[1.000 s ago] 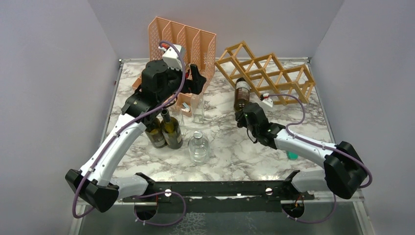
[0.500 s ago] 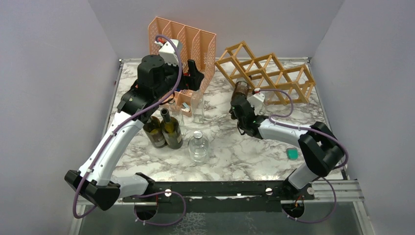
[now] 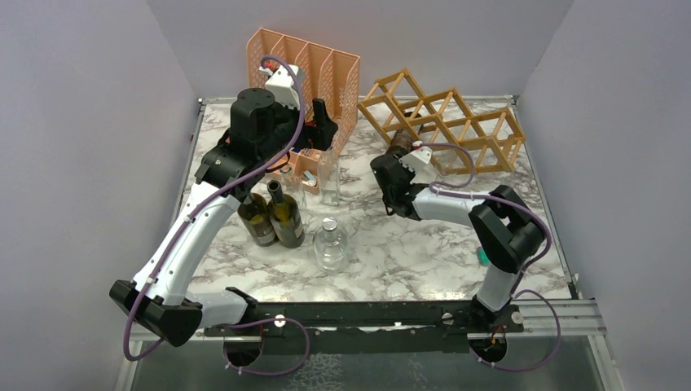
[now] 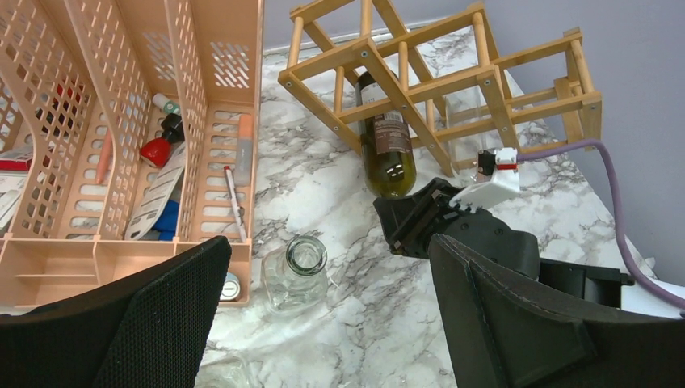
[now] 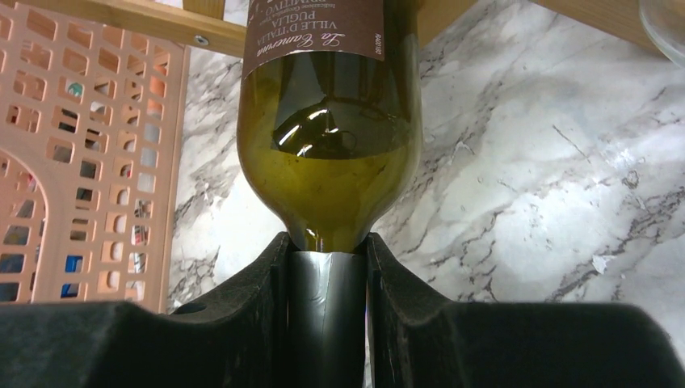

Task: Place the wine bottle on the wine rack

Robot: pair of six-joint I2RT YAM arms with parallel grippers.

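Right arm, change over the last second: its elbow has folded up and back, and the right gripper (image 3: 392, 169) has pushed the wine bottle (image 3: 400, 141) a little further into the wine rack (image 3: 456, 122).
Left arm, change: barely any; it sits a touch higher against the file organiser (image 3: 305, 61).
Wine bottle, place: base end pushed into a low cell at the rack's left end, lying nearly flat, with the label under the slats and the shoulder and neck sticking out towards the near side. Whether it rests on the slats cannot be told.
Right gripper, state: clamped on the bottle's neck, one black finger (image 5: 250, 299) on each side just below the shoulder.
Left gripper (image 3: 320, 124), state: jaws spread wide with nothing between them, raised in front of the organiser.
Wine rack, place: far right of the table (image 3: 391, 252), just beside the organiser.
Other glass: two dark bottles (image 3: 273, 216) stand touching near the left arm; a clear squat bottle (image 3: 330, 244) stands near them; a taller clear one (image 3: 330, 181) stands just in front of the organiser.
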